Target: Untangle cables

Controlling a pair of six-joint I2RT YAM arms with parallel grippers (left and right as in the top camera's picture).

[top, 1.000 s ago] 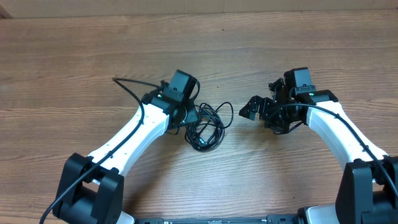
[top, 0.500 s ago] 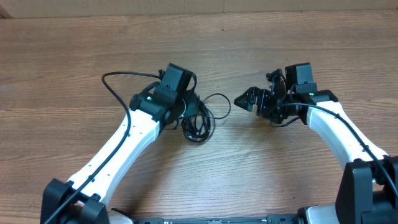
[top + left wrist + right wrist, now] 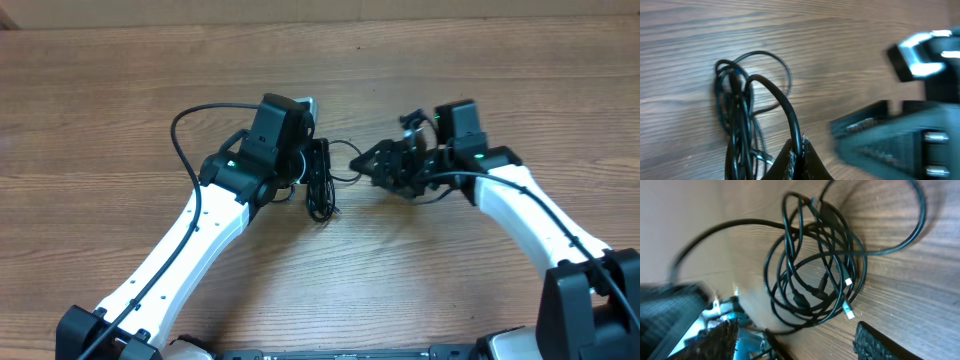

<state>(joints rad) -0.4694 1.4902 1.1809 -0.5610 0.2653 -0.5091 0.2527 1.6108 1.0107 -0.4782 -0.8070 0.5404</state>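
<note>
Drawing in from the right over the last second, the right claw [image 3: 798, 339] has crossed most of the gap and now sits just beside the cables [image 3: 320, 185], its tips pointing at them. Its jaws have started to narrow from their widest but stand well apart in the right wrist view, with nothing between them yet.

The left claw [image 3: 799, 146] has kept its pinch: it is fully closed on one strand of the cables, as the left wrist view shows. That arm has shifted away from the robot's base, and the bundle has moved with it. A second ago it lay as a loose, round tangle on the worktop [image 3: 500, 60]; now it hangs from the left claw, still a loose, round coil. One strand bows out toward the right claw.

For the task, this looks like the set-up for a two-handed pull: one side anchored, the other arriving to take a second strand. No cable is separated yet, and the knot appears as dense as ever in the right wrist view.
</note>
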